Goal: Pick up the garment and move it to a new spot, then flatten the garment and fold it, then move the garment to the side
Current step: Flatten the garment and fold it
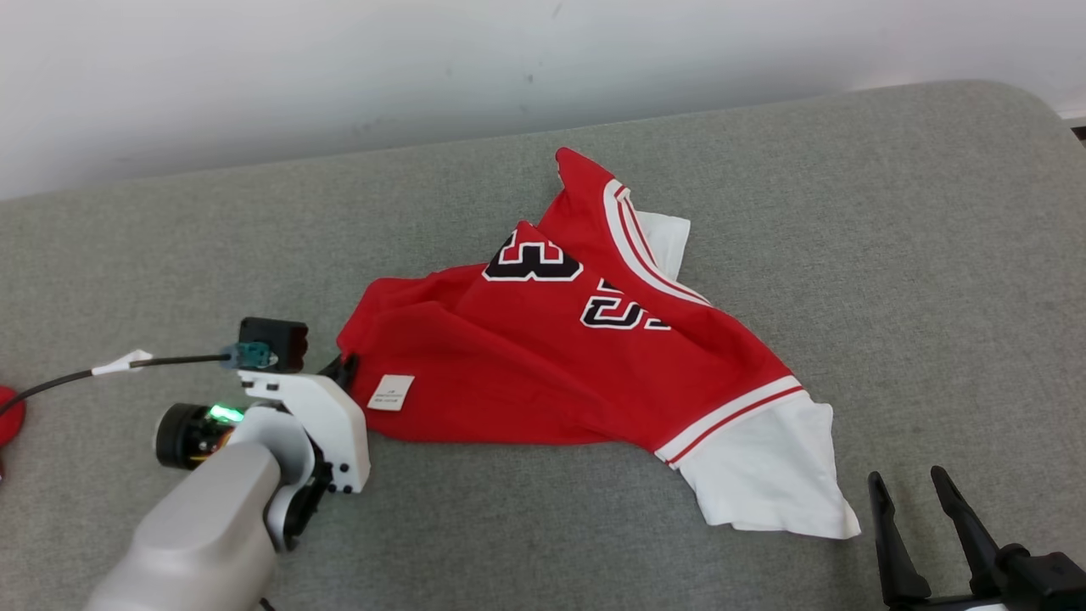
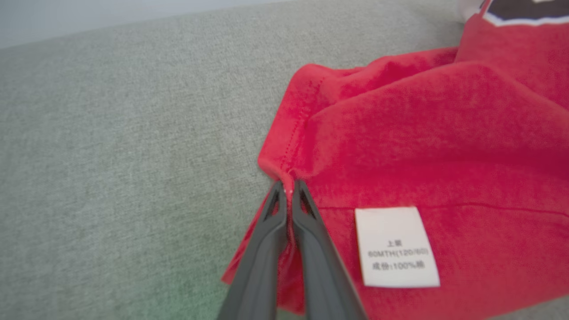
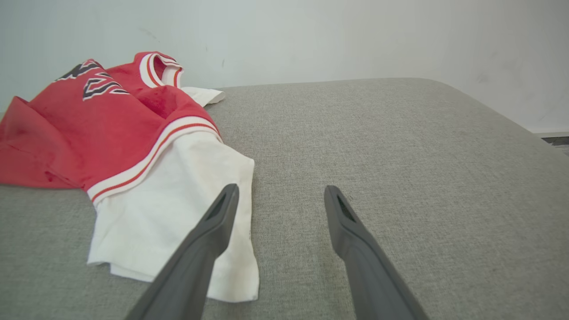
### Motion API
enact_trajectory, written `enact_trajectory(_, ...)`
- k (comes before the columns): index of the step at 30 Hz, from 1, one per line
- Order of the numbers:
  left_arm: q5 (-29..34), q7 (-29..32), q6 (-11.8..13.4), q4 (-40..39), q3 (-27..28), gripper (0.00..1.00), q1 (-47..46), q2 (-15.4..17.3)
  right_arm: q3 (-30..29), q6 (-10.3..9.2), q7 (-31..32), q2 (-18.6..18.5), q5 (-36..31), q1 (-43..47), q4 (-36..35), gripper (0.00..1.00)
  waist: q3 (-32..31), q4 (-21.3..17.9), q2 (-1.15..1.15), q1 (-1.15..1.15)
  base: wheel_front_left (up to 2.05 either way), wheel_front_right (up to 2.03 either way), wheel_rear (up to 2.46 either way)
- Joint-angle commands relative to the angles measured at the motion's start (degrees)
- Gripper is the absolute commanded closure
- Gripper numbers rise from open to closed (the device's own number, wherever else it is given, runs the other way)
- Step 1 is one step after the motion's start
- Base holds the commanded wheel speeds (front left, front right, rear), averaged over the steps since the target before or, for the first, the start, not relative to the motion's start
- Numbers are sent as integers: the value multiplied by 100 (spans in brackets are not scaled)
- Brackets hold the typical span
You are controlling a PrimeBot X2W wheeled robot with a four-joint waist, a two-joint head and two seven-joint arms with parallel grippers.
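Note:
A red jersey-style garment [image 1: 543,356] with white sleeves, striped trim and black-and-white numbers lies crumpled on the grey cushion [image 1: 543,526]. A white care label [image 2: 395,246] sits on its red hem. My left gripper [image 2: 289,191] is shut on the hem's left corner, a pinch of red cloth between the fingertips; in the head view that gripper [image 1: 344,369] meets the garment's left edge. My right gripper [image 1: 912,488] stands open at the lower right, just right of the white sleeve [image 3: 178,213], fingers [image 3: 222,213] apart above the cushion.
The grey cushion [image 3: 400,155] runs wide to the right and front, ending at a white wall [image 1: 339,68] behind. A black cable [image 1: 76,378] trails left from my left wrist. A bit of something red [image 1: 8,416] shows at the left edge.

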Motion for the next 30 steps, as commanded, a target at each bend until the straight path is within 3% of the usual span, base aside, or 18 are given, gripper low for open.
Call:
enact_trajectory(1, -13, -32, -19, -10, -5, 98, 74, 15, -6, -17, 6, -17, -41, -19, 21, 0, -3, 2, 0, 0, 0, 0, 0)
enact_trajectory(9, -53, -359, 22, -335, 78, 100, 106, -6, -32, -17, 6, -39, -55, 85, 56, 0, -149, 70, 0, 0, 0, 0, 0)
enact_trajectory(17, -179, -594, 158, -1552, 125, 100, 697, 195, -120, -17, 6, -43, -84, 306, 60, 0, -426, 229, 0, 0, 0, 0, 0)
enact_trajectory(30, -723, -578, 1214, -4053, 361, 100, 2745, 933, -109, -17, 6, -72, -61, 523, 40, 0, -684, 439, 0, 0, 0, 0, 0)
